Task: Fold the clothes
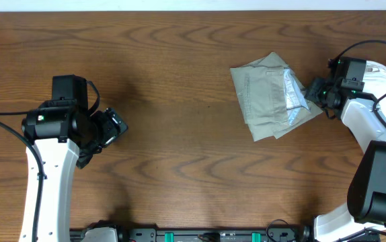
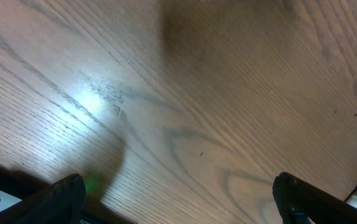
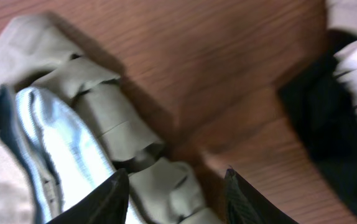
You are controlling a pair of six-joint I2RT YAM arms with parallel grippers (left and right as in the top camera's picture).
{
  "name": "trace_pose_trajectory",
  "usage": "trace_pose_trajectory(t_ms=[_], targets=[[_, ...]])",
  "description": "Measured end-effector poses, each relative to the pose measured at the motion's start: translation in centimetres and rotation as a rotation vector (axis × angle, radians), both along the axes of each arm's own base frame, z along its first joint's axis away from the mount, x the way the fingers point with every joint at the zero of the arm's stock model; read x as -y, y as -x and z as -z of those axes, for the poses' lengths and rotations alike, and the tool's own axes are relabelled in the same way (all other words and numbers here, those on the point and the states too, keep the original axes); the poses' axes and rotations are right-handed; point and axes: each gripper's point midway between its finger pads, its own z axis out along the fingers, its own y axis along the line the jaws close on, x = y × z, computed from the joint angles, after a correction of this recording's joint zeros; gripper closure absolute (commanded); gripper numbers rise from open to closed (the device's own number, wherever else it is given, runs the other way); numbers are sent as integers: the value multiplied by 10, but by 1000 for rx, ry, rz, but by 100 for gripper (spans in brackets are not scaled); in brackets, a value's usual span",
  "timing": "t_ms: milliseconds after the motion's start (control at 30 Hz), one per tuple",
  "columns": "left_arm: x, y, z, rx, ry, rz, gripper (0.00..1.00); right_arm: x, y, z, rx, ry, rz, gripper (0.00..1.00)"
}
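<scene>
The clothes (image 1: 267, 94) are a crumpled grey-green khaki garment lying on the table at the right, with pale whitish pocket lining (image 1: 294, 94) showing on its right side. My right gripper (image 1: 312, 91) is open at the garment's right edge. In the right wrist view its fingers (image 3: 175, 186) straddle a bunched khaki fold (image 3: 166, 186) beside the lining (image 3: 60, 143). My left gripper (image 1: 116, 128) is open and empty over bare wood far to the left. In the left wrist view mostly the fingertips (image 2: 178, 193) and table show.
The wooden table (image 1: 179, 67) spans the whole view. A white and black object (image 3: 346, 93) lies right of the garment in the right wrist view. The right arm's white links (image 1: 368, 124) run along the right edge.
</scene>
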Motion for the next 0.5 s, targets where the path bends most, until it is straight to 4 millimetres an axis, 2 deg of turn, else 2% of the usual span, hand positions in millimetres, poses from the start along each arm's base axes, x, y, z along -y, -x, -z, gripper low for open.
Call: trace_pose_trajectory(t_ms=[133, 200, 300, 367, 400, 500], targets=[[0, 0, 0, 1, 0, 0, 2, 6, 0, 0, -3, 36, 11, 55], [0, 0, 0, 1, 0, 0, 2, 7, 0, 0, -4, 43, 14, 59], [0, 0, 0, 0, 0, 0, 2, 9, 0, 4, -12, 56, 6, 78], [0, 1, 0, -3, 1, 0, 2, 9, 0, 12, -28, 63, 0, 94], [0, 1, 0, -5, 0, 0, 2, 10, 1, 16, -38, 65, -2, 99], [0, 3, 1, -11, 1, 0, 2, 10, 4, 33, -79, 62, -2, 99]])
